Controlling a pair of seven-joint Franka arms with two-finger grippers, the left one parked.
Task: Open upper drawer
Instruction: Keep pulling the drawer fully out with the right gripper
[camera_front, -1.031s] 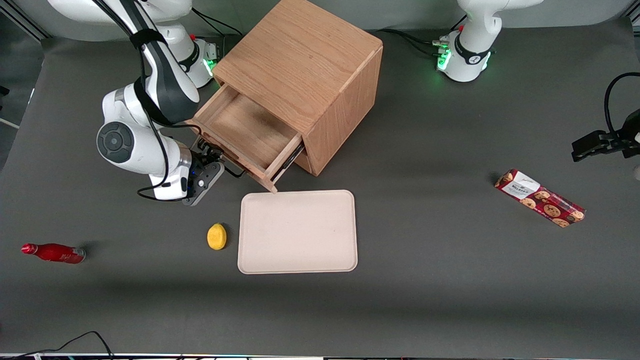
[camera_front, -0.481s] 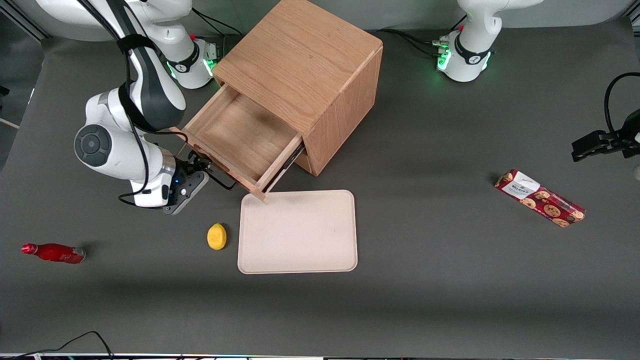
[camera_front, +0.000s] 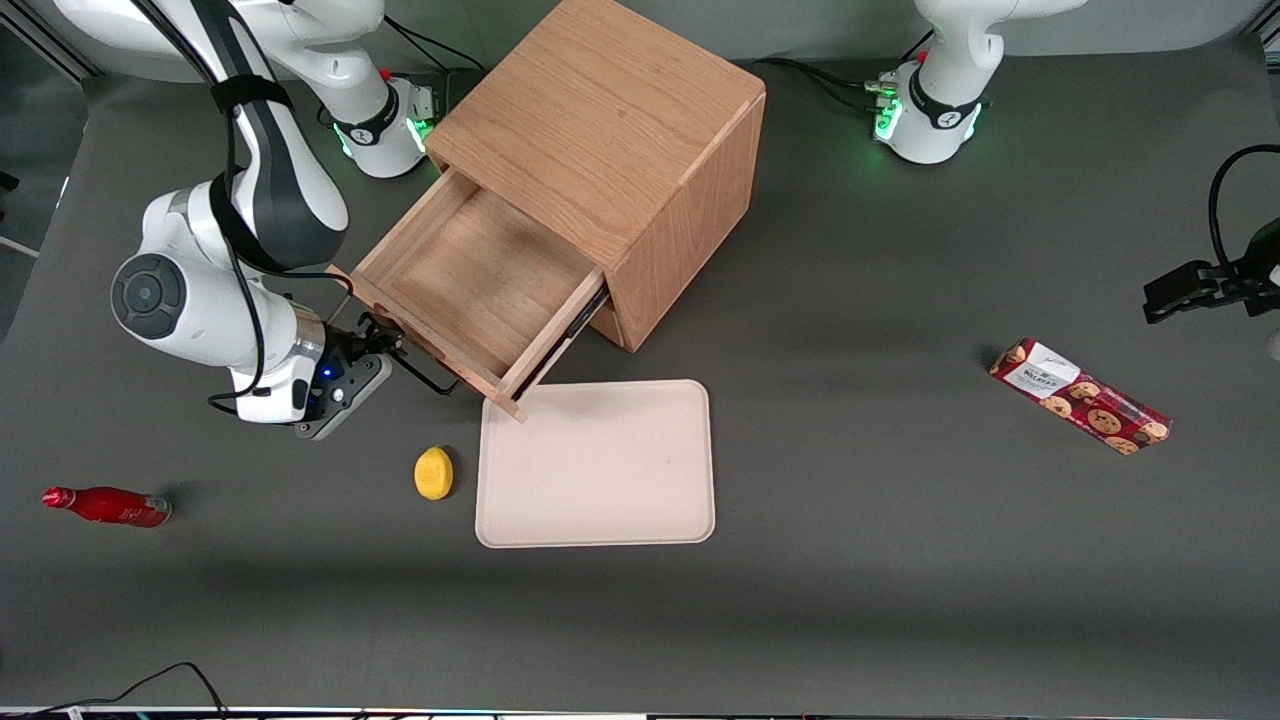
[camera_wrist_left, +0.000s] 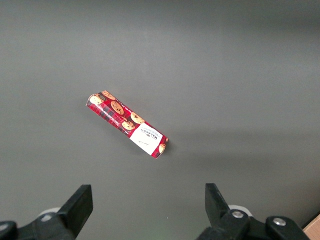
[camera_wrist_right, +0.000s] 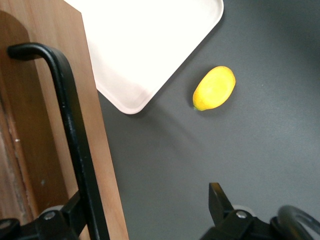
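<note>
End effector (camera_front: 385, 345) at upper drawer (camera_front: 470, 285) handle (camera_wrist_right: 75, 135), fingers spread; fingertips in view.

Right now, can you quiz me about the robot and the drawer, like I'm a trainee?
1. True or false: the upper drawer stands pulled out of the cabinet.
2. Which lies closest to the tray? A lemon, B red bottle, C cookie pack.
3. Fill in: the gripper, at the drawer's dark handle, has its fingers ____.
Key: 1 true; 2 A; 3 open.
</note>
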